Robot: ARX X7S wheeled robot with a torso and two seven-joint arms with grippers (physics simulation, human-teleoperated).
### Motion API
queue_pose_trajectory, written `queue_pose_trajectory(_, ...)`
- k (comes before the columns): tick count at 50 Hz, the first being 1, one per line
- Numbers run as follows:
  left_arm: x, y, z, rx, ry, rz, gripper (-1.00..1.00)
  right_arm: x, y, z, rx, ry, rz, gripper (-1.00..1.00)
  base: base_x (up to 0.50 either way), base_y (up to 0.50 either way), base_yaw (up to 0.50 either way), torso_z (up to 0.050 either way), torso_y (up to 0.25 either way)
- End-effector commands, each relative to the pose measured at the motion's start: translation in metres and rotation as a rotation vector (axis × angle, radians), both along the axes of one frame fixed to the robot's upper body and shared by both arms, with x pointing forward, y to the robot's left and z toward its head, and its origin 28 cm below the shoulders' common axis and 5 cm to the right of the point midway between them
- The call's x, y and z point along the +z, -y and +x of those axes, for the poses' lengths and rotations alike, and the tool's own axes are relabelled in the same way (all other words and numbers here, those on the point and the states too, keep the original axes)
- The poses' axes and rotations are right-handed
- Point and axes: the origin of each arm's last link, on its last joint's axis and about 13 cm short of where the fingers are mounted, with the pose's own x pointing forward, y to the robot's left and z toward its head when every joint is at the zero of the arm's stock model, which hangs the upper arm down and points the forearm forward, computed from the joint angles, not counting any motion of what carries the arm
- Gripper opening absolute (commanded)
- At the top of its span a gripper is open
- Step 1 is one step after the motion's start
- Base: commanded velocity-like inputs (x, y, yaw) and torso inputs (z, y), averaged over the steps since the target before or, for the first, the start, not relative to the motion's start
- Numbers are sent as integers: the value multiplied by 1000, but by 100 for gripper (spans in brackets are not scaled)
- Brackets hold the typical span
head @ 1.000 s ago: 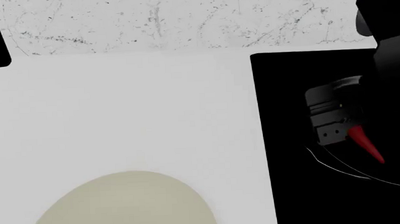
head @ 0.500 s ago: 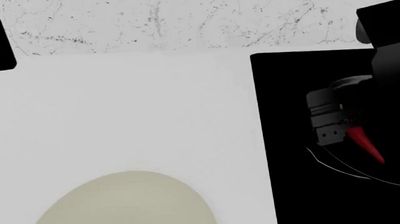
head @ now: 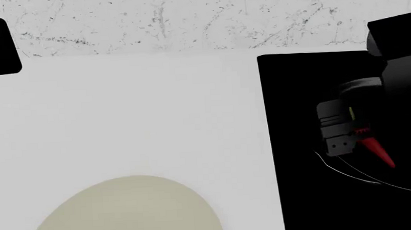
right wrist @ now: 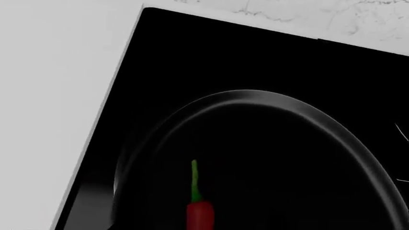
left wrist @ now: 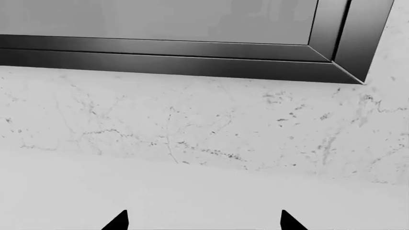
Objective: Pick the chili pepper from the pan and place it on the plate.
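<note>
Left gripper [left wrist: 201, 225] idles at the far left over the white table [head: 121, 114], fingers [left wrist: 118, 221] apart; plate [head: 122, 214] sits near-left, well apart from the pan [right wrist: 255, 158] on the black stovetop [head: 291, 142] at right. Right gripper [head: 347, 134] hangs over the chili pepper [head: 376, 151], finger state cannot tell. Pepper lies in the pan, long axis diagonal, green stem far-left under the gripper, tip near-right; best to close across its narrow width near mid-body, then lift straight.

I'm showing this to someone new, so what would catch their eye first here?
The bright red chili pepper lying in the black pan on the dark stovetop, with the right gripper right at its stem end. Next, the pale plate on the white counter, lower left.
</note>
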Motion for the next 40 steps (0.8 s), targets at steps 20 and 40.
queue_pose_trajectory(20,-7,4,5,-13,-14,9,100,-28,5,5,-6,-36,34,100,0,0,0,0,0)
queue_pose_trajectory(40,-12,4,6,-14,-20,7,100,-37,6,7,-13,-55,38,100,1,0,0,0,0)
